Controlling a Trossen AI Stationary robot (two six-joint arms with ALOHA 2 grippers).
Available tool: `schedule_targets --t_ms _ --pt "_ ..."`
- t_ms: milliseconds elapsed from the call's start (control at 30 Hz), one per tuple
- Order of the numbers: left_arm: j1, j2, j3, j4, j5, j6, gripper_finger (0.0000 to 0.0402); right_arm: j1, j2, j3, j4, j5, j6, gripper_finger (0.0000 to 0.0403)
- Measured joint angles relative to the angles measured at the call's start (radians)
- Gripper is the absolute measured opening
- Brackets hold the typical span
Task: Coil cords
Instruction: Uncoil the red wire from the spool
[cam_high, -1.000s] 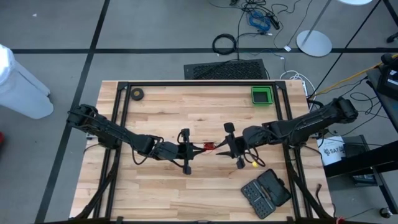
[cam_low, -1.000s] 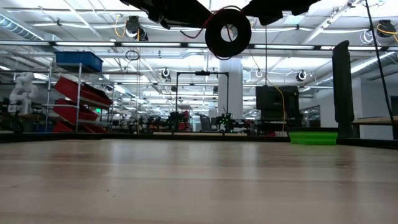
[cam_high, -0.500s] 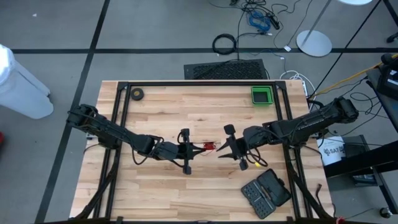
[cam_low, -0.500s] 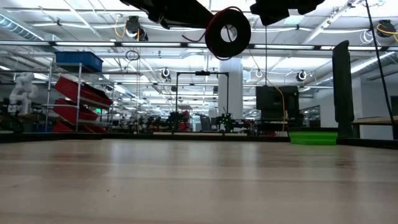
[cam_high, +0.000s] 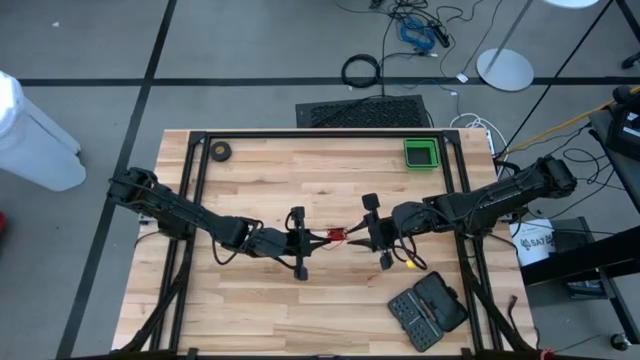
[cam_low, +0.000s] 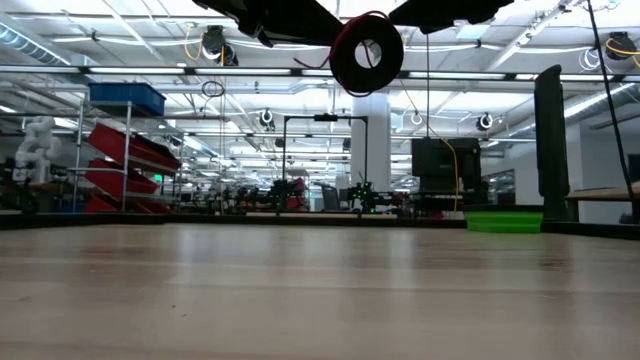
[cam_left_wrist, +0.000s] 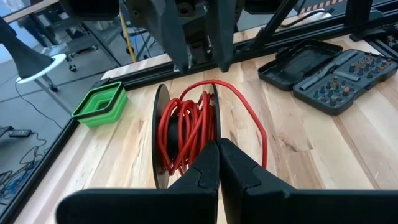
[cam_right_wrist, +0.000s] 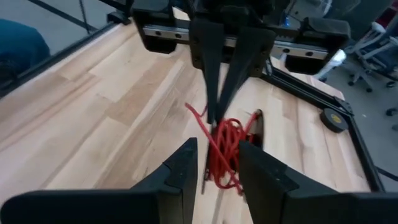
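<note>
Left fingers (cam_left_wrist: 217, 163) pinched on reel (cam_left_wrist: 163, 140); red cord (cam_right_wrist: 225, 149) just beyond right fingertips (cam_right_wrist: 180, 169).

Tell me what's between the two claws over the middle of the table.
The black reel wound with red cord, pinched by the shut left claw; the right claw faces it, per the high and wrist views.

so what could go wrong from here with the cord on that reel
The reel hangs in mid-air, high above the table, pinched only at its edge by the shut left gripper; a tug could twist it loose and drop it.
A loose loop of red cord bulges off the reel and could slip over the flange or snag.
The right gripper is just short of the tangled cord with its fingers apart; pulling may unwind turns rather than tighten them.
</note>
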Motion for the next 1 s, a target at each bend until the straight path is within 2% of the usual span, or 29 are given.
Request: schedule_targets --t_ms 133,667,1000 --pt "0.0 0.0 0.0 0.0 0.0 0.0 0.0 0.0 0.0 0.0 -0.012 0.035 -0.006 0.01" --pt "0.0 0.0 0.0 0.001 -0.001 0.0 0.0 0.0 0.028 0.0 -0.023 0.035 -0.03 0.01" --pt "0.0 0.0 0.0 0.001 -0.003 0.0 0.0 0.0 0.043 0.0 -0.02 0.082 -0.039 0.0099"
